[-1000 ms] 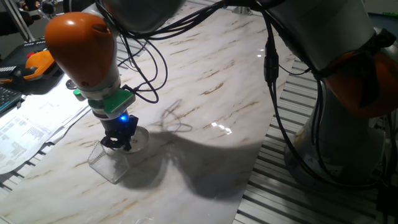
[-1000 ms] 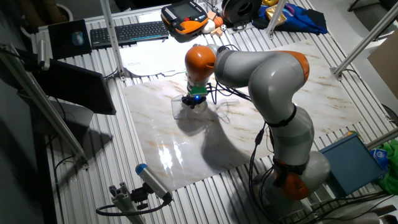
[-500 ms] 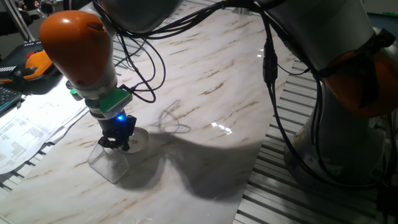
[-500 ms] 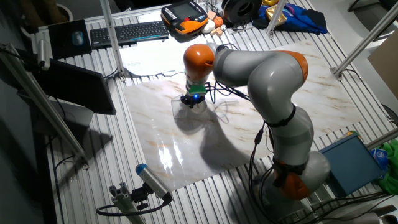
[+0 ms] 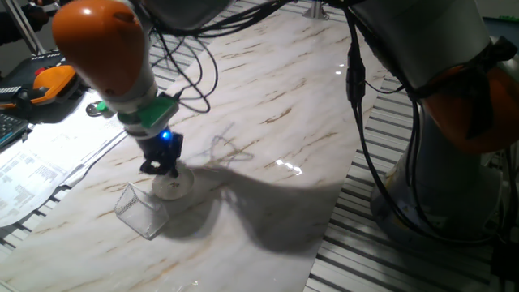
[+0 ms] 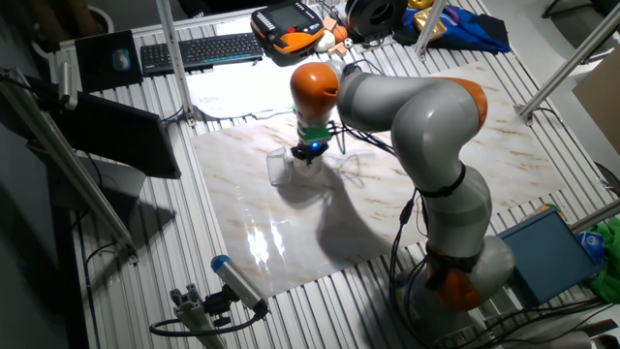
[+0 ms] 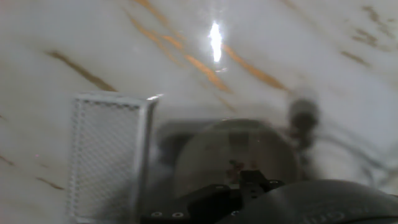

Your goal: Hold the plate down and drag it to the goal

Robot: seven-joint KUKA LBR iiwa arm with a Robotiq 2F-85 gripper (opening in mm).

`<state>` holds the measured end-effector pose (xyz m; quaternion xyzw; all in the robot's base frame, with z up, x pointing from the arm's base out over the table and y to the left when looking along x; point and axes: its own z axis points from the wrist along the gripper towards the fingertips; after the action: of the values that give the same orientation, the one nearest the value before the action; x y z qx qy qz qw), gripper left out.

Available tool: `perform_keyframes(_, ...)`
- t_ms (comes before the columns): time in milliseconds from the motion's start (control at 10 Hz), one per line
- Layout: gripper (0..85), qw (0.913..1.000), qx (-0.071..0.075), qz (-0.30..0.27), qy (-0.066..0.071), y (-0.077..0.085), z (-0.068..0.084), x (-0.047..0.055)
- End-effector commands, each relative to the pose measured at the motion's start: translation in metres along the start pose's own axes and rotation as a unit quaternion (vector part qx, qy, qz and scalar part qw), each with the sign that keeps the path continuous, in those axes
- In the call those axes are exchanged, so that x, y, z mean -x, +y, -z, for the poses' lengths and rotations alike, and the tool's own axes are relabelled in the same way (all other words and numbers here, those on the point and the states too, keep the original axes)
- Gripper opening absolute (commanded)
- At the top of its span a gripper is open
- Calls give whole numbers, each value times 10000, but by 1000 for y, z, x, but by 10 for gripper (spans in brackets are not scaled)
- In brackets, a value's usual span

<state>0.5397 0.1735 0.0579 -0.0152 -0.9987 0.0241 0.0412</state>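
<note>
The claw (image 5: 165, 168), aperture indiscernible, stood directly over the plate (image 5: 173, 185); the goal (image 5: 139, 211) lay just beside the plate on the desk (image 5: 284, 105).

The arm's orange-capped wrist bent down over the marbled table (image 6: 465, 155), and the gripper (image 6: 311, 155), lit by a small blue light, hung low just beside the goal (image 6: 281, 168), a clear little box. The plate was in plain sight there. A keyboard (image 6: 189, 50) and an orange pendant (image 6: 289, 25) lay beyond the table
</note>
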Motion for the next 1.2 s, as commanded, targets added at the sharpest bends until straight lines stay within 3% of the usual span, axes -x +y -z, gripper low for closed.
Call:
perform_keyframes(0, 0, 10000, -56, 78, 2, -17, 1, 0)
perform_keyframes(200, 0, 9997, -170, 170, -91, -31, -2, -2)
perform_keyframes(300, 0, 9993, -262, 217, -121, -33, -4, -2)
perform_keyframes(500, 0, 9992, -270, 248, -143, -36, -6, -3)
perform_keyframes(600, 0, 9987, -370, 289, -211, -38, -9, -1)
perform_keyframes(900, 0, 9988, -212, 384, -232, -46, -15, 7)
perform_keyframes(1100, 0, 9991, -157, 326, -226, -41, -20, 6)
